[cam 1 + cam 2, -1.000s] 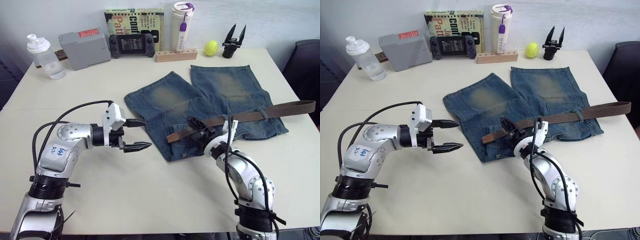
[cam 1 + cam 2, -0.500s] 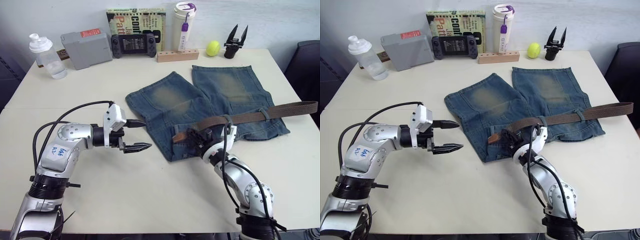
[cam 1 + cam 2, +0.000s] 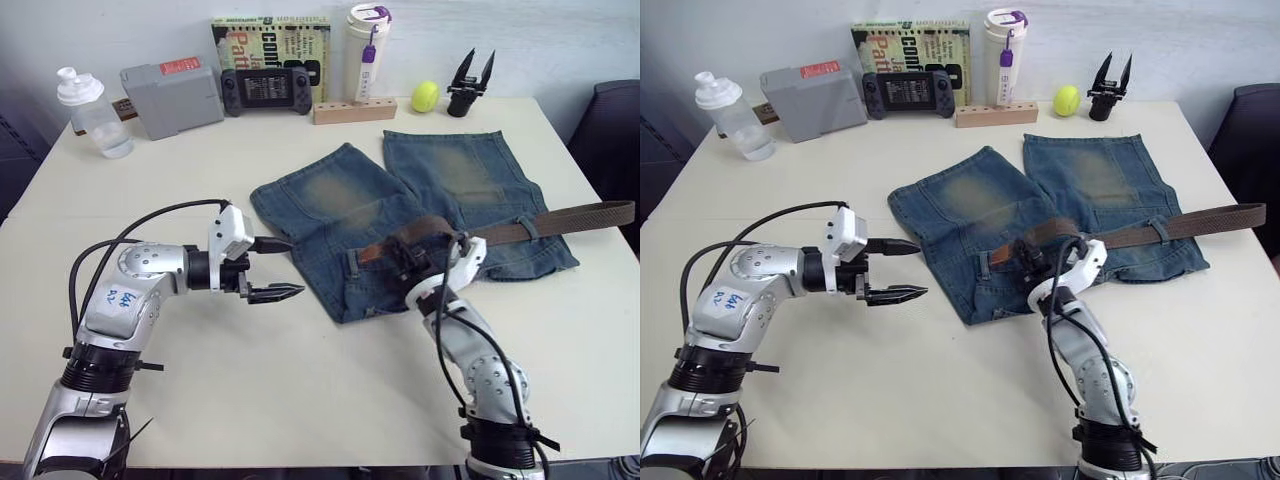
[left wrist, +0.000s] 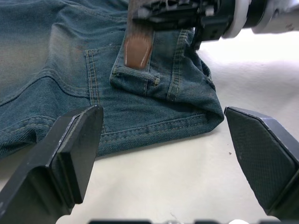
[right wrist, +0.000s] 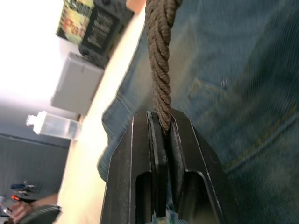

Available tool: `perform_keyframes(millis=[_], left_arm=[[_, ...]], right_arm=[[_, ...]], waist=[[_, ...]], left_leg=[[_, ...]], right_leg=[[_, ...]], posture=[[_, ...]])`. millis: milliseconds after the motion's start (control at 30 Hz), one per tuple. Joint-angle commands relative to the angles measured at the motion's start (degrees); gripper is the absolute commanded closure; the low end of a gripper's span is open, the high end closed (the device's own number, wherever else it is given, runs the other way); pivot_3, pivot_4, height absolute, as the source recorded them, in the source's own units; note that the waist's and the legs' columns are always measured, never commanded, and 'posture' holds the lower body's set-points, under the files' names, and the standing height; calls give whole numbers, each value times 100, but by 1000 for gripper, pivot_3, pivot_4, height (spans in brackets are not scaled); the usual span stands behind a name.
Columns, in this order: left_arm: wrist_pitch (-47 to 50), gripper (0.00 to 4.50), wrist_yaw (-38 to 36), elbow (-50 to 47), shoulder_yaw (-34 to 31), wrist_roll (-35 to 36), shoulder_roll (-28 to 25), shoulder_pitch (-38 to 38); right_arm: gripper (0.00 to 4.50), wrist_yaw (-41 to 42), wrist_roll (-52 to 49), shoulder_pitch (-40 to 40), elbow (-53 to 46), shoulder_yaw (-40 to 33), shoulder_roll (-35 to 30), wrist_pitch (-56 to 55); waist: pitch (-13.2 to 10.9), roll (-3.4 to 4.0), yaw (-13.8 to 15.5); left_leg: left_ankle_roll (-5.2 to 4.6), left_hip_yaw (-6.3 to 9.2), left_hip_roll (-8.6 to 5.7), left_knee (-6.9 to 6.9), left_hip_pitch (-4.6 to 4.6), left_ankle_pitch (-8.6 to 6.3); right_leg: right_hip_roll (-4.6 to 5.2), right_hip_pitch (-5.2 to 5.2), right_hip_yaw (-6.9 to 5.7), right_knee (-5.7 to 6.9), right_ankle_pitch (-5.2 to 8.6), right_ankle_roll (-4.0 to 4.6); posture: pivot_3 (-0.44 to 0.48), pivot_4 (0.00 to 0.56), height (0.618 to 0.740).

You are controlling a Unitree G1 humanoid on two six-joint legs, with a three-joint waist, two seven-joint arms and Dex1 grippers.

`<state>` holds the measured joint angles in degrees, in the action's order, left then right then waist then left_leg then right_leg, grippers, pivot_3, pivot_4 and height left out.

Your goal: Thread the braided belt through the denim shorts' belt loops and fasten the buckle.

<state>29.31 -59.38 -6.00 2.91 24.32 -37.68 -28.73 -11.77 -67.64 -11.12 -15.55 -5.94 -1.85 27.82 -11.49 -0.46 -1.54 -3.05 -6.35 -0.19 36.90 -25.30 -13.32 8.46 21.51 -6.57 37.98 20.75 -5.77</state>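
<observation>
The denim shorts (image 3: 400, 205) lie flat mid-table, legs pointing to the back. The braided belt (image 3: 560, 218) runs from the right table edge across the waistband, under a belt loop (image 3: 527, 229), and arches up to its tan tip (image 3: 368, 255). My right gripper (image 3: 398, 260) is shut on the belt just behind that tip, its fingers (image 5: 161, 154) pinching the braid. My left gripper (image 3: 295, 267) hangs open over bare table just left of the shorts, with the tan tip (image 4: 138, 49) ahead of it. The buckle is out of view.
Along the back edge stand a clear bottle (image 3: 85, 110), a grey box (image 3: 170, 95), a game console (image 3: 265, 88), a book, a white tumbler (image 3: 367, 50), a wooden block (image 3: 353, 110), a yellow ball (image 3: 425, 96) and a spare black gripper (image 3: 468, 85). A dark chair (image 3: 610, 130) is at the right.
My right gripper has shut on the belt near its tip and drawn it slightly right, so the strap now arches. The left arm has held still.
</observation>
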Motion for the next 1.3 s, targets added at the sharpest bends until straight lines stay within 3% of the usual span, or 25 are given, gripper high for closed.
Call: perform_keyframes(millis=[33,367,833,1067,1300], left_arm=[[-73,0,-7,-92,-48,-2,-18,-95],[-110,0,-111,-8,-38,-29,-110,-139],[-117,0,-82,-55,-4,-34,-78,-102],[-140,0,-79,-25,22,-50,-51,-131],[-136,0,-64,-51,47,-51,-17,-141]], right_arm=[[4481,237,232,42,-49,-24,124,-84],[4481,1052,836,18,353,-154,-55,-97],[4481,1230,1606,27,370,-47,41,-198],[4481,961,293,145,556,-188,338,1064],[4481,500,9,-190,942,-372,423,1543]], waist=[[0,0,0],[1,-1,1],[6,-10,5],[20,-33,-3],[45,-75,-62]], left_leg=[[0,0,0,0,0,0],[0,0,0,1,2,0],[1,1,-1,4,6,0],[2,4,1,0,10,-1],[26,-2,32,-1,23,-9]], right_leg=[[0,0,0,0,0,0],[-1,-2,1,0,0,0],[0,-4,2,0,0,0],[-2,-6,2,1,0,0],[-26,-9,4,0,7,13]], posture=[[0,150,694],[0,150,694],[0,150,694],[0,150,694],[0,150,694]])
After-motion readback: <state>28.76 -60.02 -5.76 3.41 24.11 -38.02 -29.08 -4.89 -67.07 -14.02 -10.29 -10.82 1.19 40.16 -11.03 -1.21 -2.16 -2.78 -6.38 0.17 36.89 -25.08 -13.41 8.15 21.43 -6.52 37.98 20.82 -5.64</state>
